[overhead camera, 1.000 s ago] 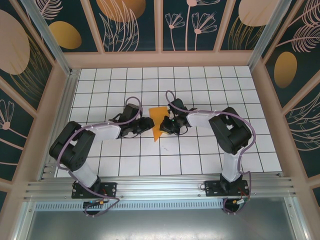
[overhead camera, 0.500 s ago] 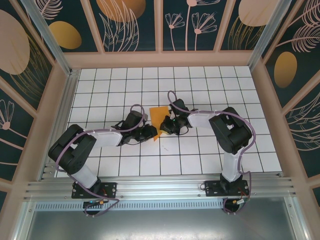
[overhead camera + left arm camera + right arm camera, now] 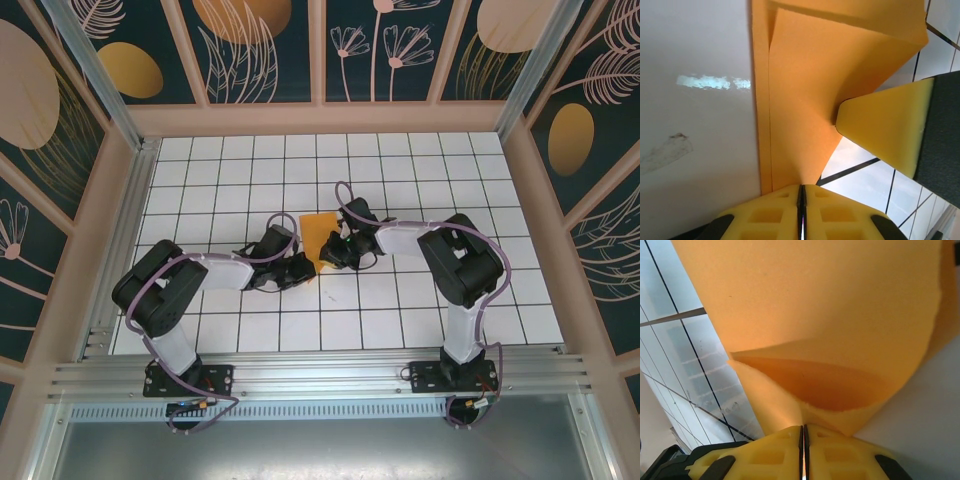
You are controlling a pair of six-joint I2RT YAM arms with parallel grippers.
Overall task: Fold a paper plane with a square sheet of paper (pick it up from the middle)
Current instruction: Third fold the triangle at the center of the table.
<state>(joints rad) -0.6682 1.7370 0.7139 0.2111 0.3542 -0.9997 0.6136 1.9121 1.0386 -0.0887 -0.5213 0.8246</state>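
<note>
1. Inside a wood-framed bay with dark, leaf-painted wall panels (image 3: 270, 50) sit a white tiled table top with black grid lines (image 3: 400, 320), two black-and-white robot arms and one folded orange paper sheet (image 3: 318, 230). The arm bases are bolted to a silver aluminium rail (image 3: 320, 375) at the near edge.
2. On the left, the left arm (image 3: 200, 270) stretches low over the tiles toward the middle. The left gripper (image 3: 300, 268) sits at the sheet's near, pointed corner.
3. Seen from the left wrist, the left gripper (image 3: 801, 192) has its yellow foam pads (image 3: 770, 210) pressed together with only a thin dark seam between them. They are clamped on the narrow end of the folded orange paper sheet (image 3: 800, 90), which disappears at that seam.
4. From those pads the sheet widens away, with one long crease running close along its left edge and a folded flap across its far end.
5. At about the table's centre, the sheet lies between the two grippers, its wider end away from the arm bases.
6. Just right of it, the right gripper (image 3: 332, 250) touches the sheet's right edge. In the left wrist view the right gripper (image 3: 850, 120) shows as a yellow wedge with black backing, its tip against that edge.
7. Seen from the right wrist, the right gripper (image 3: 803, 432) is closed on the sheet's edge. The folded orange paper sheet (image 3: 840, 315) spreads away from the pinch in two layers, with a shadowed pocket between them.
</note>
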